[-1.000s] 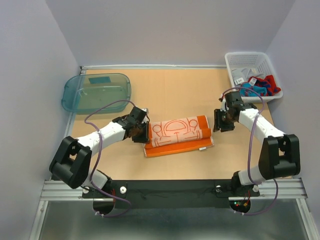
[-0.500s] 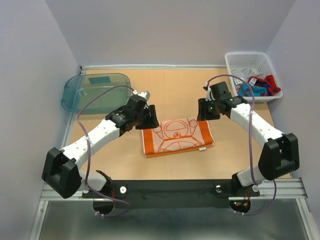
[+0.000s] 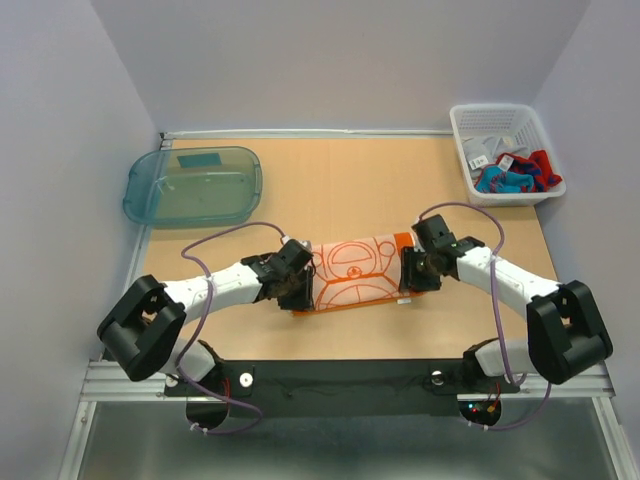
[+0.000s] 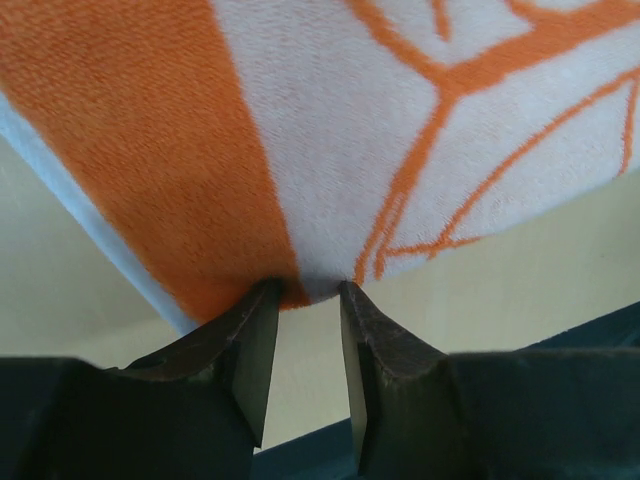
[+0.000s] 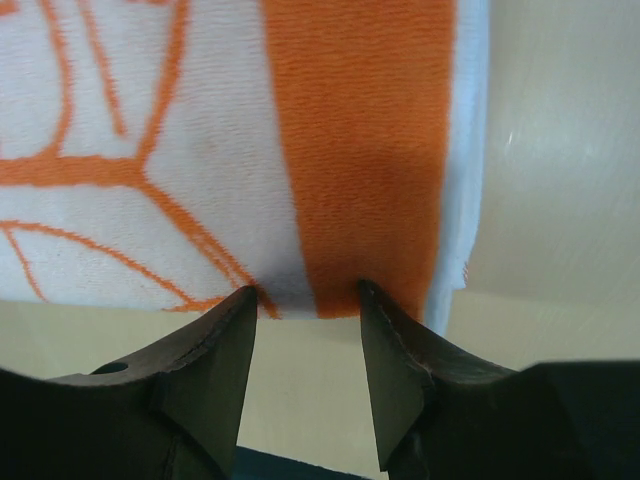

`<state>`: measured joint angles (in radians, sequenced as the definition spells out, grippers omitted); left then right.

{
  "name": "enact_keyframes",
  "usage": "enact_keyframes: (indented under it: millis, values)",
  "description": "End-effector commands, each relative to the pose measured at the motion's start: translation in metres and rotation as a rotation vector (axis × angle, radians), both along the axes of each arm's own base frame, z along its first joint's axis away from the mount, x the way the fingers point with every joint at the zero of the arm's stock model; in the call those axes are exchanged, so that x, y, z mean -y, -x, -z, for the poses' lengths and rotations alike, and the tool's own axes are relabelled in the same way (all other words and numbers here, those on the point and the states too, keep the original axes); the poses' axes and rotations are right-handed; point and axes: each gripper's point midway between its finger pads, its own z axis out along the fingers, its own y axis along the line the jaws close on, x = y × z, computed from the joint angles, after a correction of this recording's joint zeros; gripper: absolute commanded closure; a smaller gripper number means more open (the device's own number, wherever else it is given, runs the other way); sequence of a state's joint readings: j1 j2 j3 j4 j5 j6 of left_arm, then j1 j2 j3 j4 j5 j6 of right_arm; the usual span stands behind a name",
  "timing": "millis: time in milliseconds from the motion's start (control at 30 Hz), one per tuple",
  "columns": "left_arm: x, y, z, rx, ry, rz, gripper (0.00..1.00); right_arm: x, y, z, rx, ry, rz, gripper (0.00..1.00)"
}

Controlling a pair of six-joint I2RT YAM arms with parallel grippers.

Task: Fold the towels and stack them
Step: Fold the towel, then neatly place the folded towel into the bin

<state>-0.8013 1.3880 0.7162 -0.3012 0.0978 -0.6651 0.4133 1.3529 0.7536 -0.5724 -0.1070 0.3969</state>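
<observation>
The orange, pale-lined cloth towel (image 3: 355,270) should be pinched evenly at both ends — left gripper (image 4: 307,290) and right gripper (image 5: 306,290) are seen parted.

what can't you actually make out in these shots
- Top view: gripper bodies cover the ends of the orange towel, so a pinch by the left gripper or right gripper is unclear.
- Wrist views: frame edges cut off most of the towel.
- Top view: towels heaped in the white basket, too small to count.
- Top view: patch inside the teal tray, too small to identify.
</observation>
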Motion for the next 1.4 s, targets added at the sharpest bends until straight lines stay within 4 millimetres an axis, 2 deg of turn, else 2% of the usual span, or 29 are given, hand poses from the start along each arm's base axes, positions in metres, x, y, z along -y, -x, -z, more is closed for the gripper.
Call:
enact_keyframes:
  millis: [0, 167, 233, 367, 433, 467, 600, 667, 767, 833, 867, 900, 1000, 1033, 1067, 1100, 1133, 1167, 1200, 1233, 1267, 1300, 1333, 1367]
  values:
    - [-0.002, 0.006, 0.009, -0.01, 0.036, -0.036, 0.59, 0.015, 0.002, 0.017, 0.021, 0.032, 0.155, 0.49]
    - [-0.011, 0.008, 0.025, -0.031, -0.018, -0.056, 0.64, 0.023, 0.002, 0.028, 0.011, 0.019, 0.246, 0.51]
    - [-0.015, 0.005, 0.025, -0.022, -0.026, -0.069, 0.64, 0.038, -0.005, 0.027, 0.041, 0.055, 0.303, 0.51]
    - [-0.022, -0.014, 0.02, 0.007, -0.02, -0.112, 0.65, 0.061, -0.022, 0.025, 0.07, 0.043, 0.397, 0.51]
    - [-0.025, -0.036, 0.012, 0.041, -0.012, -0.138, 0.65, 0.073, -0.037, 0.023, 0.08, 0.025, 0.435, 0.51]
    - [-0.021, -0.05, 0.001, 0.069, 0.007, -0.146, 0.65, 0.076, -0.048, 0.017, 0.101, 0.023, 0.437, 0.51]
    - [0.001, -0.077, -0.017, 0.127, 0.055, -0.103, 0.64, 0.085, -0.07, 0.021, 0.094, 0.066, 0.441, 0.51]
    - [0.01, -0.082, -0.017, 0.124, 0.073, -0.079, 0.63, 0.088, -0.084, 0.019, 0.103, 0.082, 0.447, 0.51]
    - [0.014, -0.084, -0.029, 0.141, 0.1, -0.08, 0.61, 0.085, -0.098, 0.0, 0.166, 0.078, 0.361, 0.5]
    - [0.011, -0.083, -0.045, 0.178, 0.119, -0.093, 0.59, 0.083, -0.1, -0.014, 0.194, 0.079, 0.312, 0.48]
    - [0.006, -0.084, -0.05, 0.199, 0.115, -0.113, 0.56, 0.084, -0.1, -0.031, 0.229, 0.084, 0.269, 0.46]
    - [0.002, -0.083, -0.065, 0.233, 0.129, -0.123, 0.53, 0.083, -0.1, -0.04, 0.246, 0.088, 0.244, 0.45]
    - [-0.019, -0.085, -0.078, 0.278, 0.121, -0.186, 0.45, 0.06, -0.093, -0.074, 0.316, 0.059, 0.093, 0.41]
    - [-0.026, -0.088, -0.091, 0.315, 0.142, -0.209, 0.43, 0.041, -0.087, -0.081, 0.337, 0.054, 0.023, 0.39]
    - [-0.038, -0.093, -0.095, 0.33, 0.142, -0.247, 0.38, 0.03, -0.083, -0.086, 0.352, 0.059, -0.019, 0.37]
    - [-0.047, -0.095, -0.098, 0.342, 0.14, -0.268, 0.29, 0.017, -0.082, -0.096, 0.388, 0.062, -0.07, 0.36]
    - [-0.056, -0.095, -0.105, 0.365, 0.141, -0.281, 0.18, -0.008, -0.072, -0.099, 0.409, 0.07, -0.152, 0.35]
    - [-0.068, -0.099, -0.107, 0.388, 0.117, -0.312, 0.18, -0.023, -0.067, -0.102, 0.418, 0.065, -0.198, 0.35]
    - [-0.083, -0.103, -0.113, 0.414, 0.102, -0.34, 0.09, -0.05, -0.057, -0.1, 0.416, 0.057, -0.287, 0.32]
    - [-0.09, -0.105, -0.114, 0.424, 0.093, -0.352, 0.05, -0.052, -0.06, -0.097, 0.404, 0.064, -0.292, 0.32]
    - [-0.097, -0.107, -0.116, 0.432, 0.087, -0.366, 0.01, -0.073, -0.049, -0.094, 0.407, 0.076, -0.372, 0.3]
    - [-0.108, -0.112, -0.118, 0.444, 0.08, -0.394, 0.01, -0.087, -0.047, -0.097, 0.415, 0.081, -0.412, 0.28]
    - [-0.115, -0.113, -0.12, 0.46, 0.071, -0.393, 0.01, -0.108, -0.034, -0.081, 0.381, 0.106, -0.499, 0.28]
    - [-0.12, -0.114, -0.121, 0.466, 0.071, -0.402, 0.01, -0.116, -0.031, -0.077, 0.382, 0.139, -0.537, 0.27]
